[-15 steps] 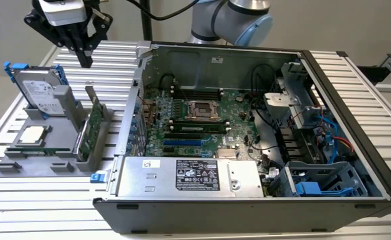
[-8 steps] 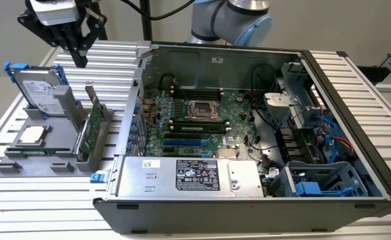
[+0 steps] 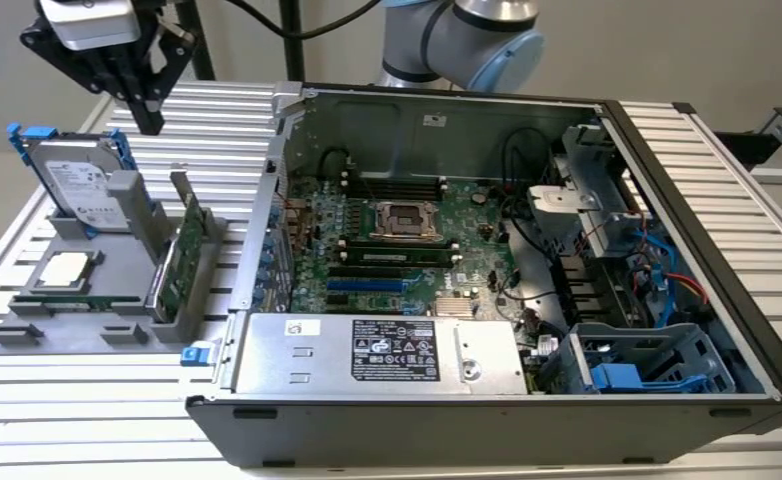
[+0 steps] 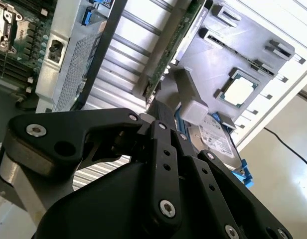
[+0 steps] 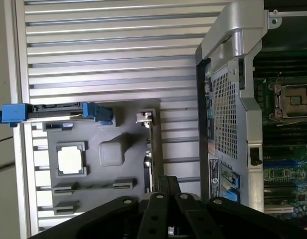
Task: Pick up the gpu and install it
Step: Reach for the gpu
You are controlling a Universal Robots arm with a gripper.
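The gpu [image 3: 184,255] stands on its long edge in a slot of the grey holder [image 3: 44,330], at the exterior view's left beside the open computer case [image 3: 685,170]. Its green board runs edge-on in the first wrist view [image 5: 149,149] and slants across the second wrist view [image 4: 173,47]. My gripper [image 3: 151,122] hangs in the air above and behind the holder, well clear of the card. Its black fingers [image 4: 158,107] lie together with nothing between them, and they point down toward the card's edge in the first wrist view [image 5: 167,180].
A silver hard drive [image 3: 78,180] with blue frame stands at the holder's back, and a processor chip [image 3: 68,270] lies flat in front of it. Inside the case are the motherboard [image 3: 391,240] with blue slots [image 3: 364,285], a power supply [image 3: 378,352] and cables [image 3: 631,260]. The ribbed table [image 3: 84,400] surrounds everything.
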